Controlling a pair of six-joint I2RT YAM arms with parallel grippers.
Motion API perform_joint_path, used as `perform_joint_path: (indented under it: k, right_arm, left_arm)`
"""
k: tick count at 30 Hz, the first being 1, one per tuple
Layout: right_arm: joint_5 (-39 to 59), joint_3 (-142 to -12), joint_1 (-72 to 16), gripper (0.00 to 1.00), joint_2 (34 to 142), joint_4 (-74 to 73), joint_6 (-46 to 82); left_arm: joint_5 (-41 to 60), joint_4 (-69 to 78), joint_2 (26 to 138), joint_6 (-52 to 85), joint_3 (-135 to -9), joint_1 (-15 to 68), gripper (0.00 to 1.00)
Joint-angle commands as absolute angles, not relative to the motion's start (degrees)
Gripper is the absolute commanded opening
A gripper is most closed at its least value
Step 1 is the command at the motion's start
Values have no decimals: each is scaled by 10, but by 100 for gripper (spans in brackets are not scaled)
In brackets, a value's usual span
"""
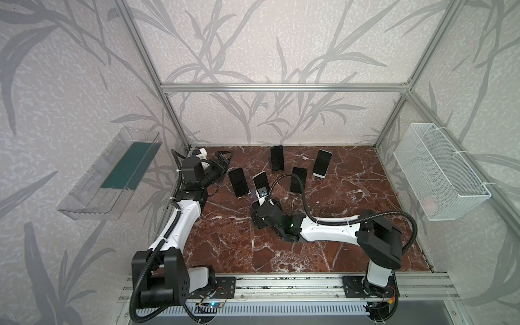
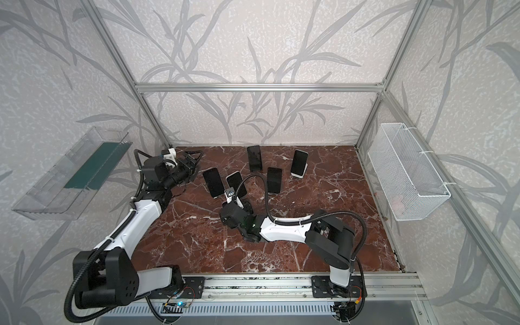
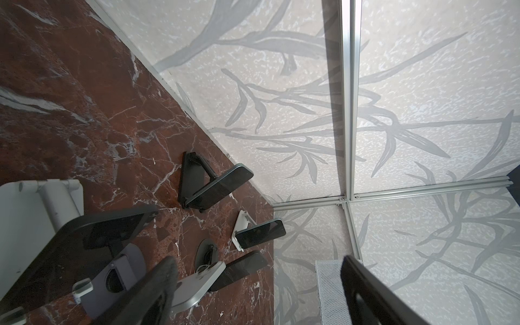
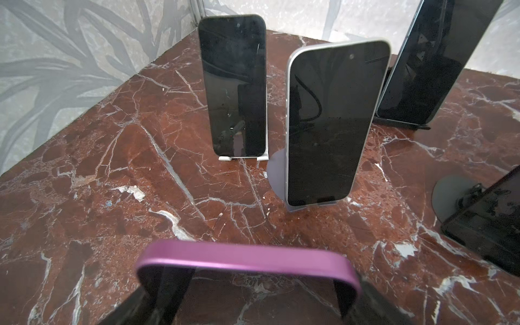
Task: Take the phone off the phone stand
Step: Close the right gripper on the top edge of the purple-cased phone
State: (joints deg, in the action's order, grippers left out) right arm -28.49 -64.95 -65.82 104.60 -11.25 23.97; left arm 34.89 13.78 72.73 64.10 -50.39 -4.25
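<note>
In the right wrist view a phone with a purple rim lies crosswise between the fingers of my right gripper. The fingers are open around its two side edges, so the gripper is not yet shut on it. In both top views that gripper hangs over the middle of the red marble table, and its wrist hides the phone. Phone stands show in the right wrist view. My left gripper stays at the back left corner, open and empty.
Several other dark-screened phones lean on stands behind the right gripper, among them a silver-edged one and one on a white stand. A clear bin hangs on the left wall and a white wire basket on the right wall.
</note>
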Motion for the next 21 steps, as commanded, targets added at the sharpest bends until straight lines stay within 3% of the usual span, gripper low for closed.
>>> perform_joint_path:
  k: [1, 21]
  right_arm:
    - [-296, -643, -663, 83, 1047, -137, 229]
    - [-272, -627, -662, 61, 1040, -161, 205]
  left_arm:
    - [360, 152, 730, 643, -503, -45, 90]
    - [361, 152, 728, 638, -503, -44, 81]
